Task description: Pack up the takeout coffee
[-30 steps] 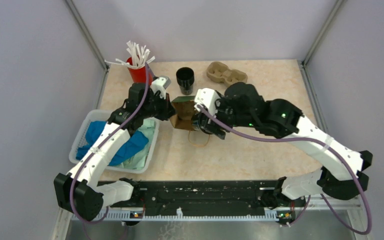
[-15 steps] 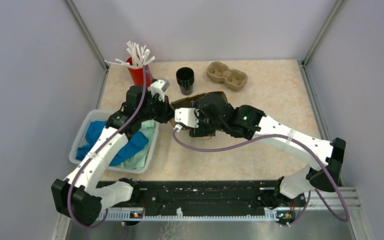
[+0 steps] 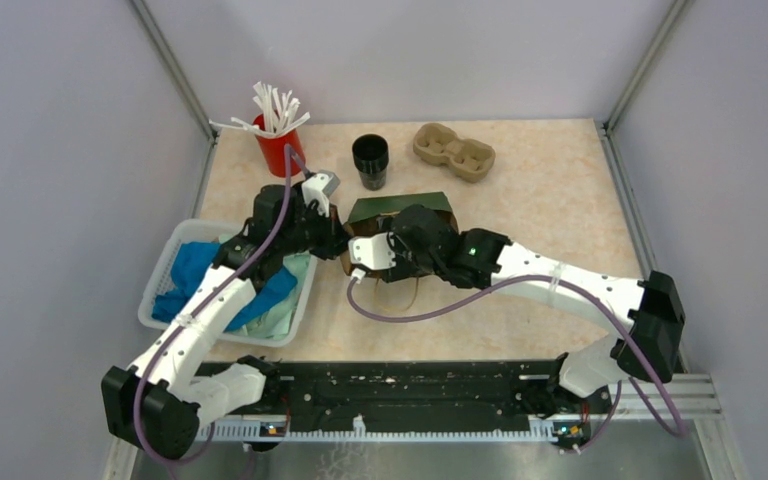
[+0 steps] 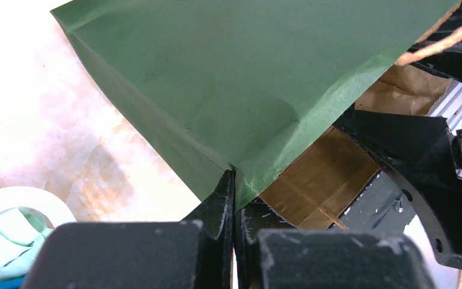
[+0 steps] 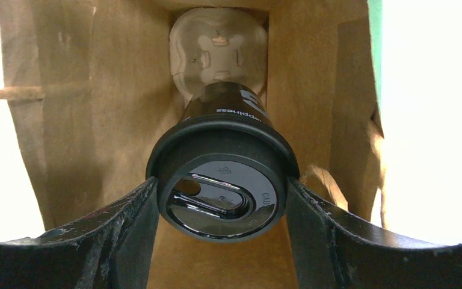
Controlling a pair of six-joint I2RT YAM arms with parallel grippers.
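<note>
The takeout coffee (image 5: 228,114), a black cup with a round black lid, is inside a paper bag (image 5: 66,120) that is brown inside. My right gripper (image 5: 219,183) is shut on it, one finger on each side of the lid rim. Past the cup's base, a pulp cup tray (image 5: 216,42) sits at the bag's far end. In the top view the bag (image 3: 400,208) shows its green outside and hides the right fingers. My left gripper (image 4: 233,177) is shut on the green bag's edge (image 4: 246,72). The left gripper (image 3: 338,240) is at the bag's left side.
A second black cup (image 3: 370,160) stands behind the bag. A brown pulp tray (image 3: 453,148) lies at the back right. A red cup of white sticks (image 3: 278,140) is at the back left. A white basket (image 3: 160,280) of blue and green cloths sits on the left.
My right arm has swung left and lower, carrying the cup into the bag's mouth. The bag has turned from brown inside up to green side up. The left gripper kept its hold.
</note>
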